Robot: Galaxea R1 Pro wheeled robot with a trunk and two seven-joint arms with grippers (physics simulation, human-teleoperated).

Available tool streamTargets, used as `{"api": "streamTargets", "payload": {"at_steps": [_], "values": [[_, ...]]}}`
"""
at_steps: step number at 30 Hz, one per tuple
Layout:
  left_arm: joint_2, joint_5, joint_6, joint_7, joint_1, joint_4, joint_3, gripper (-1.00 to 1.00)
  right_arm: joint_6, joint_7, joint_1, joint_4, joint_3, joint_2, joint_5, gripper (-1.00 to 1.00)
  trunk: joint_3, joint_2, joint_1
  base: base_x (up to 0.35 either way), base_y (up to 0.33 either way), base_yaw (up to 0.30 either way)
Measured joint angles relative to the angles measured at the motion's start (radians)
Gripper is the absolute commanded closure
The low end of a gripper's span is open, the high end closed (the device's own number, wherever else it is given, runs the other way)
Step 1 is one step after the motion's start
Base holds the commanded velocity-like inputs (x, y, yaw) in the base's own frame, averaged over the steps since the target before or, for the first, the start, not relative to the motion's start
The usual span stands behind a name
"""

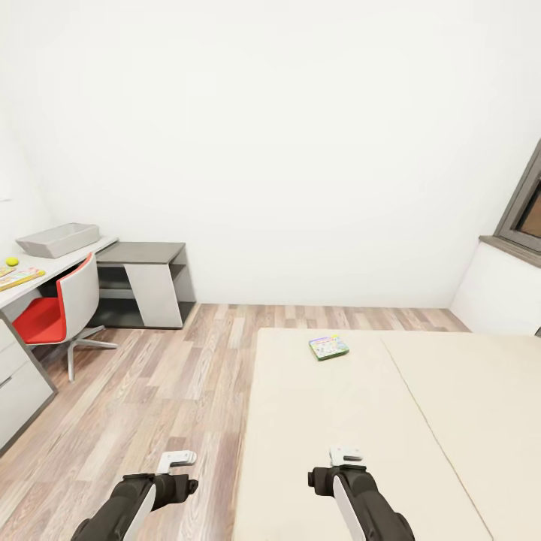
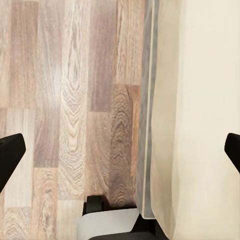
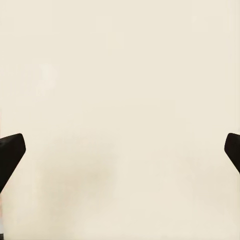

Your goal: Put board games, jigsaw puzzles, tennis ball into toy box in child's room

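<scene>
— Both grippers sit low in the head view: the left gripper (image 1: 177, 458) over the wood-plank floor (image 1: 150, 391), the right gripper (image 1: 346, 455) over the bed (image 1: 361, 421). What surrounds them?

— At the left edge of the frame runs the table (image 1: 52, 267), with a red-and-grey swivel chair (image 1: 64, 312) pushed up to it and a lower dark grey cabinet (image 1: 146, 282) beside it against the white wall. A window frame (image 1: 526, 210) shows at the right edge. Between the grippers and the board game lies bare mattress.

— And the task's things?

— One board game (image 1: 328, 347) lies flat on the bed near its far end, centre of the frame: green-bordered, with a pale printed face. On the table, upper left, stands the light grey toy box (image 1: 58, 239); nearer the frame's edge sit the small yellow-green tennis ball (image 1: 11, 261) and a flat colourful piece (image 1: 19, 278), too cut off to tell whether puzzle or game.

— The fingers?

— In each wrist view the dark fingertips (image 2: 10, 152) (image 3: 10, 152) stand wide apart at opposite edges, holding nothing. The left wrist view looks down on the floor and the bed's edge, the right on plain cream mattress.
</scene>
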Motion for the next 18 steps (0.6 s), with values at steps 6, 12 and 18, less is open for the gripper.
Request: {"api": "streamTargets", "payload": {"at_steps": [6,12,18], "values": [[0.000,0.000,0.000,0.000,0.000,0.000,0.000,-1.00,0.001,0.000,0.000,0.000,0.000,0.000,0.000,-1.00,0.000,0.000,0.000,-0.001,-0.001,-0.024],[0.000,0.000,0.000,0.000,0.000,0.000,0.000,-1.00,0.002,0.000,0.000,0.000,0.000,0.000,0.000,-1.00,0.003,0.000,0.000,0.000,0.000,-0.077],[0.000,0.000,0.000,0.000,0.000,0.000,0.000,-1.00,0.002,0.000,0.000,0.000,0.000,0.000,0.000,-1.00,0.004,0.000,0.000,0.000,0.000,-0.017]]}}
